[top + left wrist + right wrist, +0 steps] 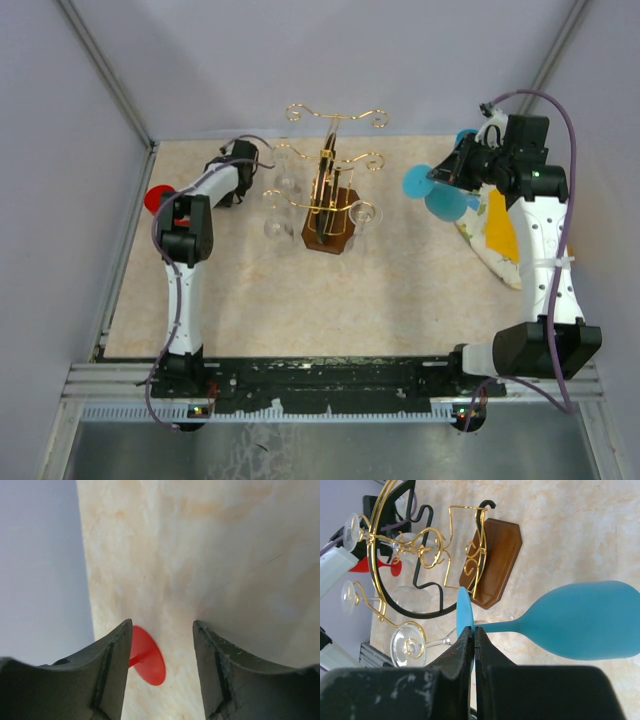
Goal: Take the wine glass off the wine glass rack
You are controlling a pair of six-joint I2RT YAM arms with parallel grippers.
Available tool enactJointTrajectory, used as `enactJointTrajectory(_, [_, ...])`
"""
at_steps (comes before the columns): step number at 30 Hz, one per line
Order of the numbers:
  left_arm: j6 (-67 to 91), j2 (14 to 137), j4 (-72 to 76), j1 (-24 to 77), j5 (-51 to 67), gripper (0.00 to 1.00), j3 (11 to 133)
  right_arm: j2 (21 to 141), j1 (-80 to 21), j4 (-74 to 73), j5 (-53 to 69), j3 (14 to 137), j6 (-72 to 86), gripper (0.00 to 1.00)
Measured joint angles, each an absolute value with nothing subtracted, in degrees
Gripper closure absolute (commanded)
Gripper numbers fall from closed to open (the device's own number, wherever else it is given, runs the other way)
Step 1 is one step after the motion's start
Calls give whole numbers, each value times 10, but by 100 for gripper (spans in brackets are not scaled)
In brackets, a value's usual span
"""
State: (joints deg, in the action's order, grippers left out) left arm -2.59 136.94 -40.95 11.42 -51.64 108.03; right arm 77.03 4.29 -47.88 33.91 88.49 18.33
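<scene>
**Wine glass rack** (pixel 325 205): stands mid-table toward the far edge, with clear glasses (pixel 365 212) hanging on its hooks.

**Right gripper** (pixel 474 630): jaws pressed together on the blue wine glass (pixel 585 622) at the foot end of its stem. The glass is held clear of the rack, near the right edge of the table (pixel 400 290).

**Left gripper** (pixel 162 630): jaws parted, gripping nothing. The red wine glass (pixel 148 656) sits just beneath it by the left edge, probably resting on the table.

**Step:** blue glass removed, set-down pending.

**Next:** lower it onto bare tabletop, foot level, then release gently.
</scene>
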Motion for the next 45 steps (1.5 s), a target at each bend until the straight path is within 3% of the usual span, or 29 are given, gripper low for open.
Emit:
enactJointTrajectory(13, [-6, 1356, -367, 101, -268, 16, 1141, 790, 37, -517, 205, 886, 142, 100])
enactJointTrajectory(30, [58, 1303, -352, 30, 22, 15, 1162, 804, -84, -585, -170, 850, 100, 100])
enactJointTrajectory(38, [120, 1264, -331, 11, 136, 17, 1170, 828, -150, -601, -264, 771, 116, 100])
enactJointTrajectory(45, [182, 1187, -254, -39, 239, 18, 1084, 868, -169, -615, -353, 732, 145, 100])
